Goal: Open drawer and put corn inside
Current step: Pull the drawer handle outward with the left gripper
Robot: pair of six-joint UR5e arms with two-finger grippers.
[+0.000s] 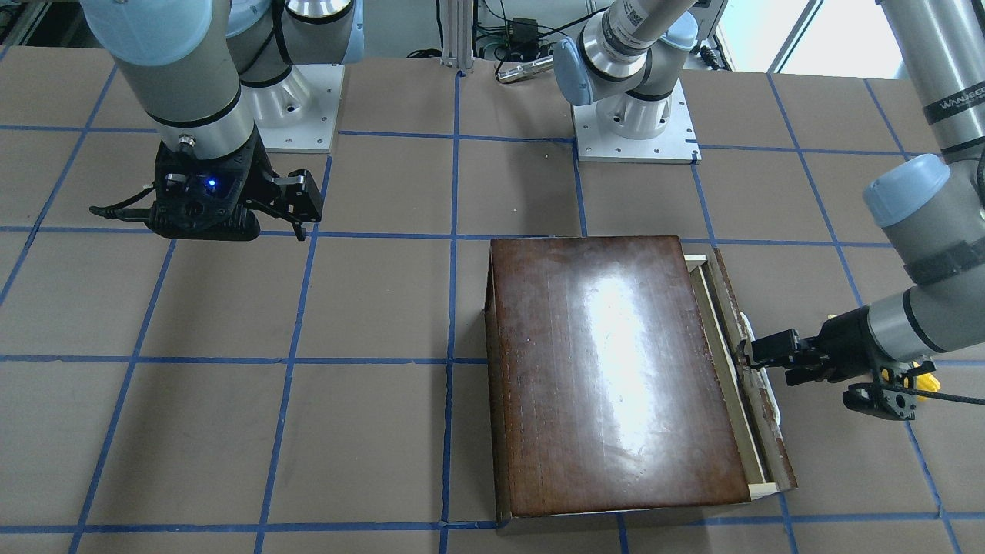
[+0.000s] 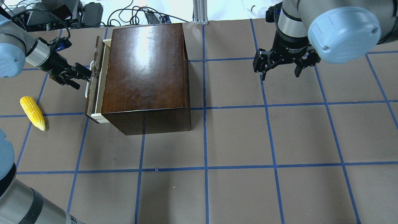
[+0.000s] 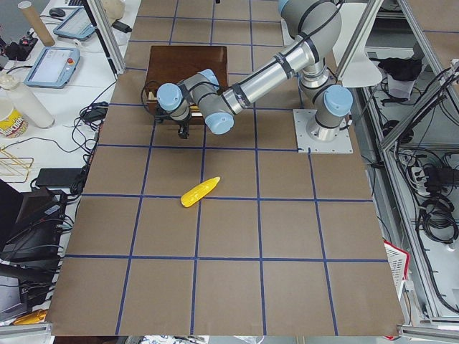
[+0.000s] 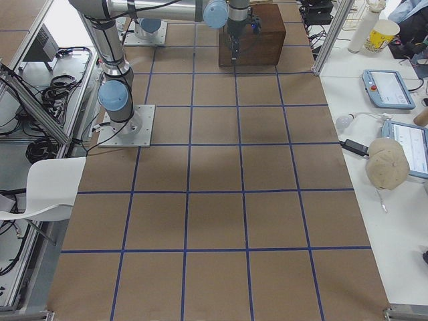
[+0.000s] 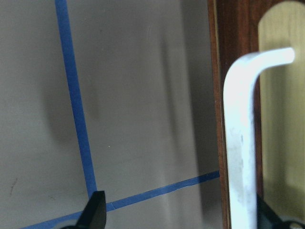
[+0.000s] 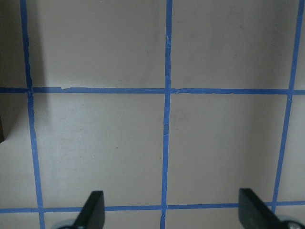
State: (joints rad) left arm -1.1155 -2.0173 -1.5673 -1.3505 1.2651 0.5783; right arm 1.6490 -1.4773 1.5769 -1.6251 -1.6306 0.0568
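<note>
The left gripper [image 2: 84, 77], spread wide, straddles the barely open drawer's [image 2: 100, 93] white handle [image 5: 238, 143]; the right gripper [image 2: 279, 74] hangs open, empty.

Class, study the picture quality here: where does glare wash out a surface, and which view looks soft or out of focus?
Front-facing view: a broad white glare streak runs down the glossy box top. Overhead view: glare again, near its far edge. Left wrist view: the white handle is very close and soft-edged. Right wrist view: the blue tape lines look sharp.
</note>
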